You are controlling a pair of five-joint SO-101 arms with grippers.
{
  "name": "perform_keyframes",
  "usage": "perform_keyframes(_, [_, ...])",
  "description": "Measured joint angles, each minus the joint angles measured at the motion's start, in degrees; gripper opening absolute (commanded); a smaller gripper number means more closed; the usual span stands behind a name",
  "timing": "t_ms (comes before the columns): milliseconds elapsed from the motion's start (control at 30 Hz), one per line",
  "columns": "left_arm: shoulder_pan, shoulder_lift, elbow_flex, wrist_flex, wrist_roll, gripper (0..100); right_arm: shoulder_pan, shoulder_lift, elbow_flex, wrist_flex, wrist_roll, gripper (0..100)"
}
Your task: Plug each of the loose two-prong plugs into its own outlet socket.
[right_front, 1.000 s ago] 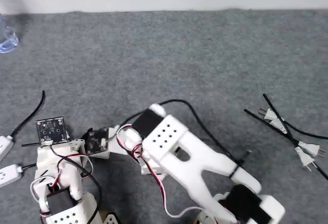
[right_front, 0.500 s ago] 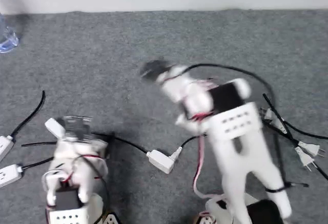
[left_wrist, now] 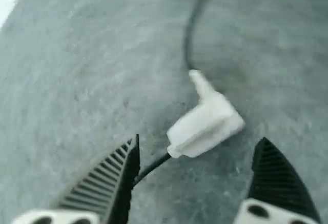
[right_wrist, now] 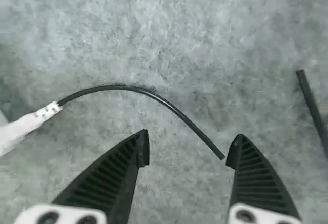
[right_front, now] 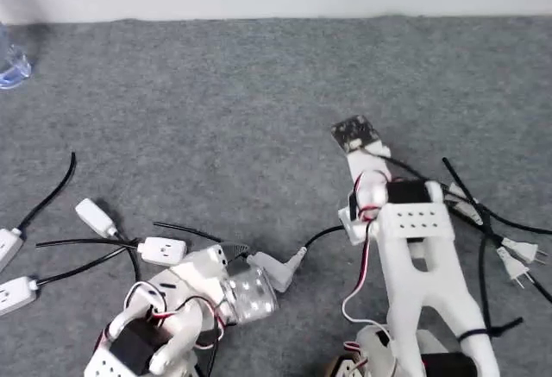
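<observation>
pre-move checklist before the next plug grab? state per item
1. Left gripper open: ok.
2. Right gripper open and empty: ok.
3. Right gripper over a plug: not ok, a black cable lies beneath it.
4. Loose plugs untangled: not ok, their cables cross.
5. Free sockets within view by the left arm: ok.
6. White connector under the left gripper fully seated: cannot tell.
</observation>
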Motion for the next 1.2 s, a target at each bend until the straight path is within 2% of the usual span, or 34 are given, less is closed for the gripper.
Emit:
perform_keyframes(133, [1.1,-0.2,-2.5,3.0,-8.7,33,0.4,0.0,6.1,-7.5,-0.2,23.1])
perform_keyframes(233, [1.1,-0.3,-4.0,5.1,-12.6,33,0.2,0.0,9.1,-12.8,-0.2,23.1])
perform_keyframes(500, [3.4,3.4,-16.4,12.9,-13.6,33,0.4,-0.2,15.6,-23.7,-0.2,23.1])
perform_keyframes(633, [4.4,17.6,-27.1,13.0,-13.8,33,0.2,-0.2,16.4,-26.0,-0.2,23.1])
perform_keyframes(767, [4.9,40.1,-35.9,10.8,-14.2,33,0.3,-0.2,16.4,-26.5,-0.2,23.1])
perform_keyframes(967, [7.6,73.8,-40.1,3.3,-15.9,33,4.3,-0.2,16.4,-28.0,-0.2,23.1])
perform_keyframes(1067, [8.4,82.0,-40.1,-2.8,-16.4,33,8.2,-0.2,16.4,-29.7,-0.2,23.1])
perform_keyframes(1200, [8.3,84.9,-37.6,-11.7,-16.5,33,9.0,-0.2,16.4,-30.1,-0.2,23.1])
